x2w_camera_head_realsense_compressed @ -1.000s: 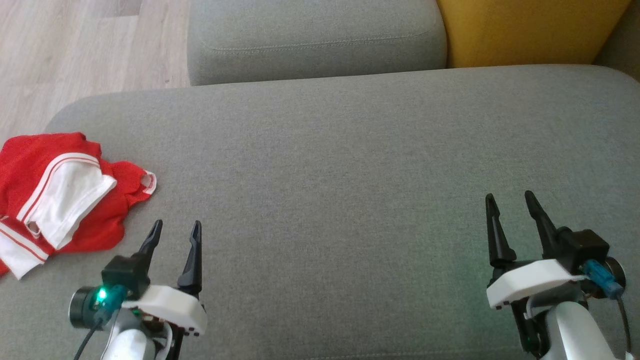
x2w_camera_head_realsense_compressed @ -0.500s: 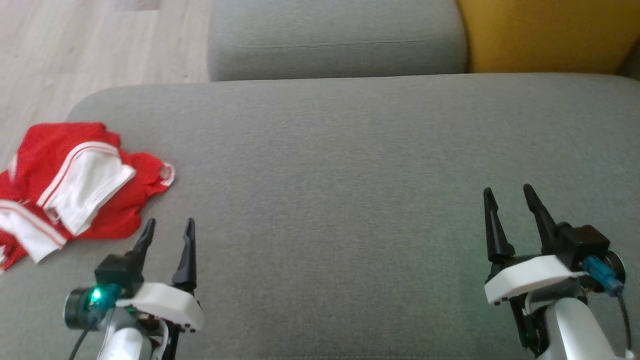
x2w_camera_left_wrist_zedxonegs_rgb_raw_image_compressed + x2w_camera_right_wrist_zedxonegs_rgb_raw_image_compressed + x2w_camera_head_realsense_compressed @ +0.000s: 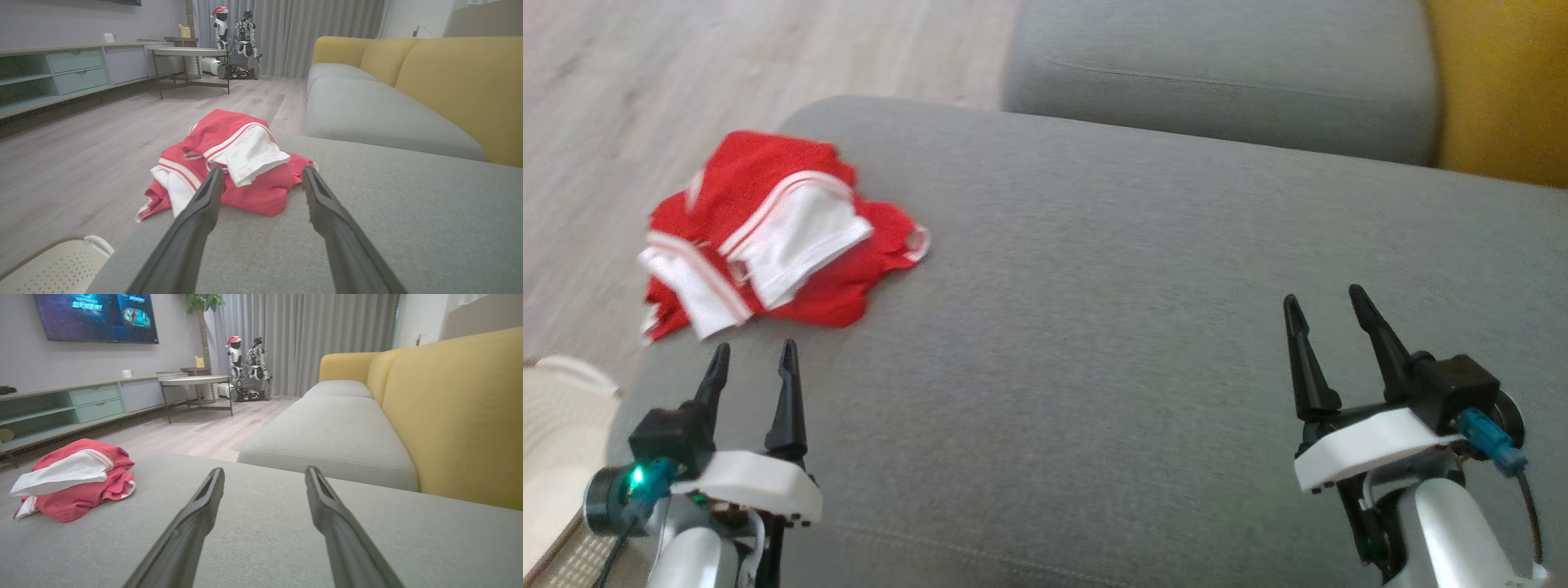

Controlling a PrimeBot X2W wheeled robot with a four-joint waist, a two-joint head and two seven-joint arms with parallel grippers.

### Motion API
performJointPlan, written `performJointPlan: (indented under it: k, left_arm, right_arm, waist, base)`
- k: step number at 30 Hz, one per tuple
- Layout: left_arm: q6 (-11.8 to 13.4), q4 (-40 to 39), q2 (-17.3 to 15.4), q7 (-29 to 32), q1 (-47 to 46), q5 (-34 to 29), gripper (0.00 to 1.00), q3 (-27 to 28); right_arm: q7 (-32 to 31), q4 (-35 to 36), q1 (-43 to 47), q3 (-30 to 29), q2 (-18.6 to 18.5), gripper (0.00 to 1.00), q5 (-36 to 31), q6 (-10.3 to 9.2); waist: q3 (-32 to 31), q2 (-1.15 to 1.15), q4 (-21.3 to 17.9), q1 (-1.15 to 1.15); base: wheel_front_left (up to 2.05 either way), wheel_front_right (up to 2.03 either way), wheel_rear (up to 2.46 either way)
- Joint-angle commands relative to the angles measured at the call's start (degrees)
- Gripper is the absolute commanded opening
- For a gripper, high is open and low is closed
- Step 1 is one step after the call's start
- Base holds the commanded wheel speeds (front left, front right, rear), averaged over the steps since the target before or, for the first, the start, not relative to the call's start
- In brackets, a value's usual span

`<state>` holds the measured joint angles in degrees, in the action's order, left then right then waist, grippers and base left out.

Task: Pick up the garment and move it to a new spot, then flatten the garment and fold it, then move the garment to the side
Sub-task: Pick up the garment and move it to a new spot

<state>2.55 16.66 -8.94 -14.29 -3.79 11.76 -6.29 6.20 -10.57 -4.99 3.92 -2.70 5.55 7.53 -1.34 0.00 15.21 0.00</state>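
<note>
basket: a cream perforated plastic basket (image 3: 556, 392) sits on the floor by the seat's left corner.
garment: the crumpled red and white mesh garment (image 3: 768, 237) lies at the left edge of the grey fabric sofa seat (image 3: 1094, 327); its left hem seems to hang over the side.
left hand (image 3: 755, 346): fingers spread wide, empty, just short of the heap and aimed at it.
right hand (image 3: 1323, 294): also spread and empty, well apart from the cloth.
step: first pickup, not yet begun.
how: pinch the thick white fold through several layers, lift clear of the edge, and carry it toward the bare middle.
</note>
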Motion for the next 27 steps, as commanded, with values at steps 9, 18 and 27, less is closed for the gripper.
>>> performJointPlan:
  k: [9,18,27]
  left_arm:
    - [0.34,-2.95,-1.70,-0.71,-2.99,0.67,1.00,3.39]
    - [0.62,-3.29,-1.57,-0.71,-3.08,0.52,1.00,3.56]
    - [0.43,-3.79,-1.51,-0.71,-3.65,0.41,1.00,3.74]
  right_arm:
    - [-0.27,3.56,-0.63,2.33,-0.18,1.00,0.16,-0.04]
    - [-0.59,3.85,-0.47,2.35,-0.18,1.00,0.21,-0.04]
    - [-0.86,4.03,-0.79,2.25,-0.18,1.00,0.15,-0.04]
  waist:
    - [0.43,0.00,6.70,0.00]
    - [0.60,0.00,7.74,0.00]
    - [1.33,0.00,7.95,0.00]
  base:
    - [0.00,0.00,0.00]
    - [0.00,0.00,0.00]
    - [0.00,0.00,0.00]
